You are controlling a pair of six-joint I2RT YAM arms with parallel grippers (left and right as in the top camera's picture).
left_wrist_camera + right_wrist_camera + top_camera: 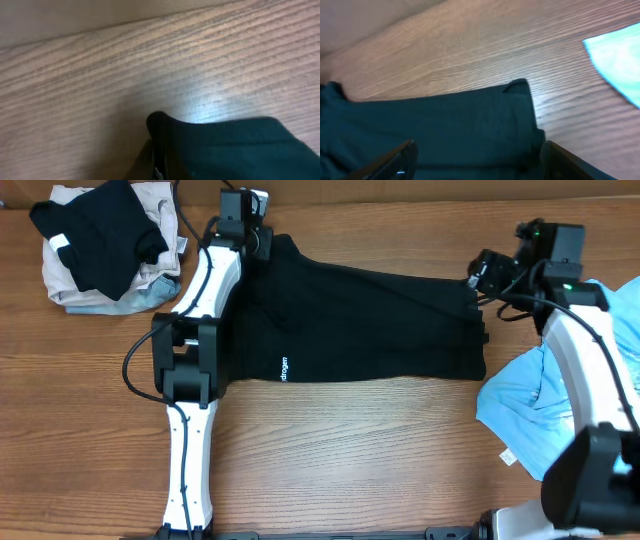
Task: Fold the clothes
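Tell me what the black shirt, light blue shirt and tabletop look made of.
Black T-shirt: looks like soft knit fabric, matte; lies limp with shallow folds.
Light blue shirt: similar thin cloth, matte, crumpled; fibre cannot be told.
Table: wood or wood-look laminate, slight sheen; grain lines and a soft glare patch in the left wrist view.

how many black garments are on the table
2: a black shirt spread flat mid-table, and a crumpled black one atop the pile far left. The pile may hide more.

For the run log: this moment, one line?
black T-shirt laid flat | left hand at far-left corner, grip unclear | right hand open at right edge | blue T-shirt aside
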